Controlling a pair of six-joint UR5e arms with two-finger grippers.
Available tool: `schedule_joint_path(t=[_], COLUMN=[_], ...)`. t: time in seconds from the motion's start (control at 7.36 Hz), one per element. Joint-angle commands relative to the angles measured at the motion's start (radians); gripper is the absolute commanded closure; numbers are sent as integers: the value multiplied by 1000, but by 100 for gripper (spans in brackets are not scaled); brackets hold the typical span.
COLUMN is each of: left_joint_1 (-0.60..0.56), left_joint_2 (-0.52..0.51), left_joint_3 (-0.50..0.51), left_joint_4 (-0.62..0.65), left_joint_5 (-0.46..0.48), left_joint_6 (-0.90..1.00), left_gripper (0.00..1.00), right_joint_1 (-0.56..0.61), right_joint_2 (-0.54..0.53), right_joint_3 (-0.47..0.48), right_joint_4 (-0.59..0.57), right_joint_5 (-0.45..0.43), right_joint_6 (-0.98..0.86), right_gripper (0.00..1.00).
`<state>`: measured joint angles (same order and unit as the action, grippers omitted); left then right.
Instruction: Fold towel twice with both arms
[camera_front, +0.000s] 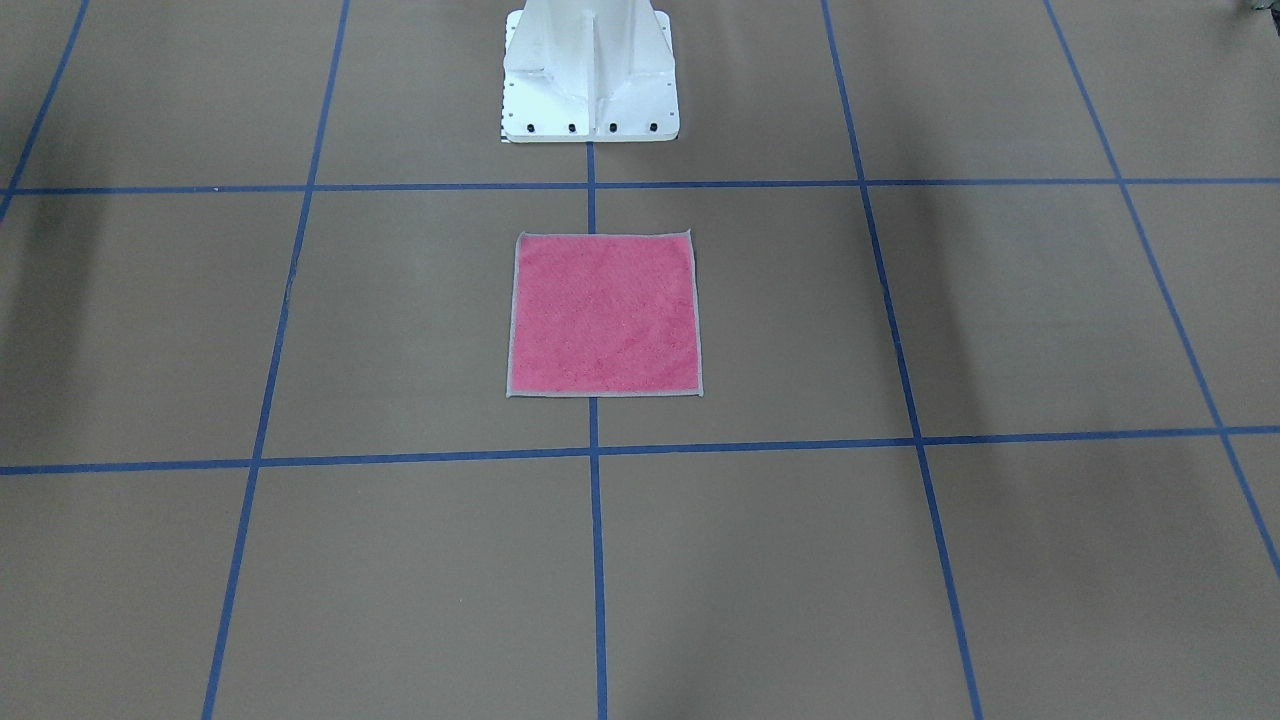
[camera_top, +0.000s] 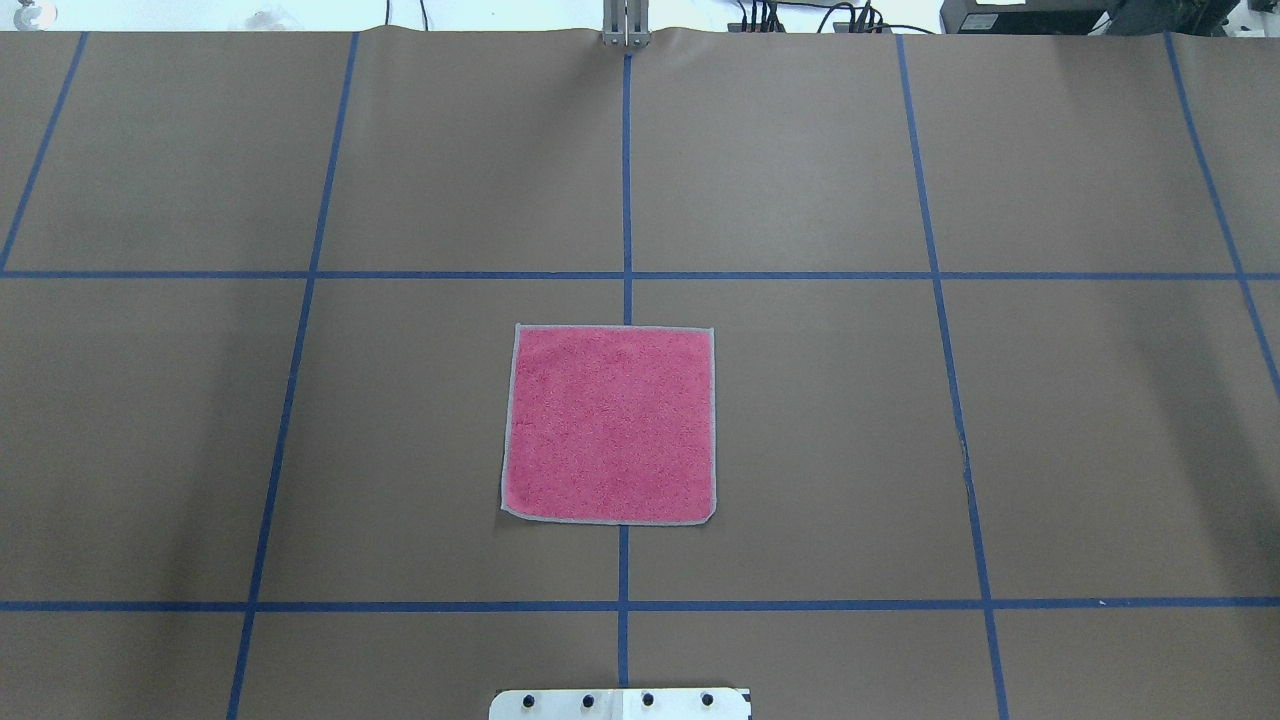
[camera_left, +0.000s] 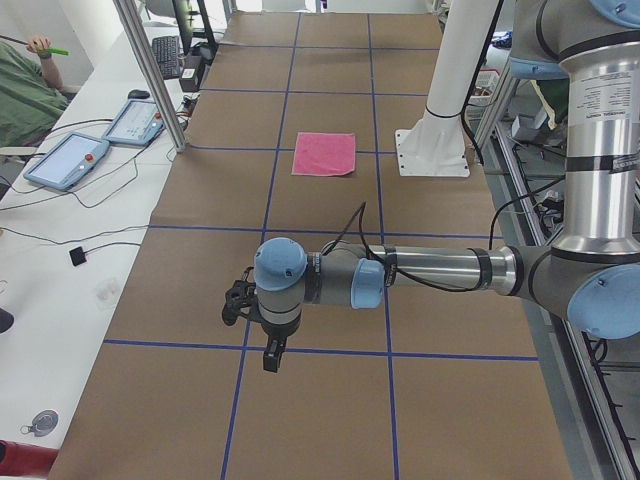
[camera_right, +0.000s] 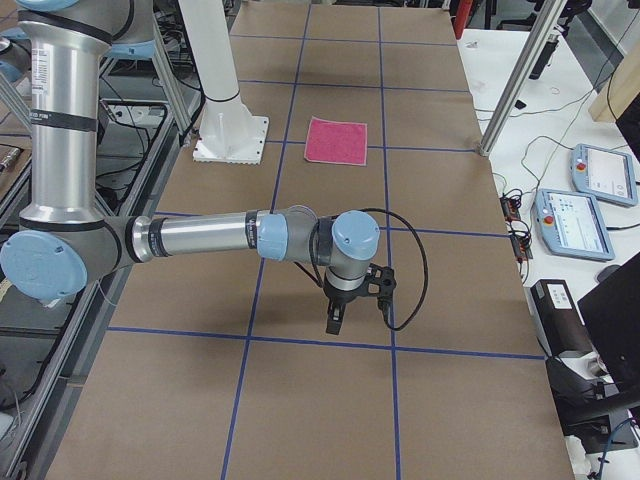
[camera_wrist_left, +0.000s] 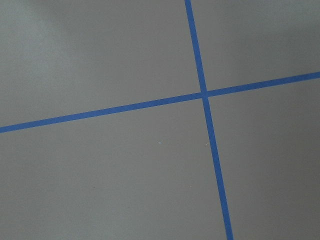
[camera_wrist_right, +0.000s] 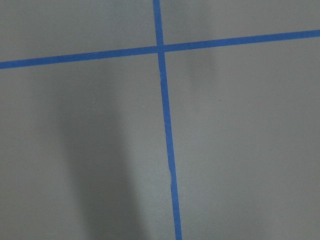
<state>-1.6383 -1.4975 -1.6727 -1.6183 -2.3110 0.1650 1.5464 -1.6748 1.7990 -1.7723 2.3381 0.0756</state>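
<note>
At centre of the brown table (camera_top: 850, 450), the small square pink terry towel (camera_top: 610, 423) lies flat; both folds outstanding. Left gripper (camera_left: 271, 358) and right gripper (camera_right: 335, 322) hang well apart from it, jaws open.

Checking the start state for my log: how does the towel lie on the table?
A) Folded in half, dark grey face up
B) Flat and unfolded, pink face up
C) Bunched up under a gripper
B: the towel lies spread flat as a full square, pink face up, with no arm near it.
</note>
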Motion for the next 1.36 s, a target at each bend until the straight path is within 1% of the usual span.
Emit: schedule_joint_path(t=[0.0, 0.68, 0.82, 0.95, 1.09, 1.22], left_joint_1=[0, 0, 9, 64, 121, 150], left_joint_2=[-1, -21, -53, -97, -149, -167], left_joint_3=[1, -1, -1, 1, -1, -12], left_joint_4=[-2, 0, 3, 3, -3, -32], left_joint_5=[-2, -2, -4, 1, -2, -8], left_joint_6=[-1, -2, -10, -37, -91, -141], left_gripper=[0, 0, 0, 0, 0, 0], right_joint_1=[0, 0, 0, -8, -37, -98], right_joint_2=[0, 13, 61, 114, 191, 280], right_joint_3=[-4, 3, -1, -9, -13, -41], right_joint_4=[1, 1, -9, -10, -7, -7], right_joint_5=[1, 1, -2, -2, -5, -26], right_joint_6=[1, 13, 19, 44, 121, 181], right_gripper=[0, 0, 0, 0, 0, 0])
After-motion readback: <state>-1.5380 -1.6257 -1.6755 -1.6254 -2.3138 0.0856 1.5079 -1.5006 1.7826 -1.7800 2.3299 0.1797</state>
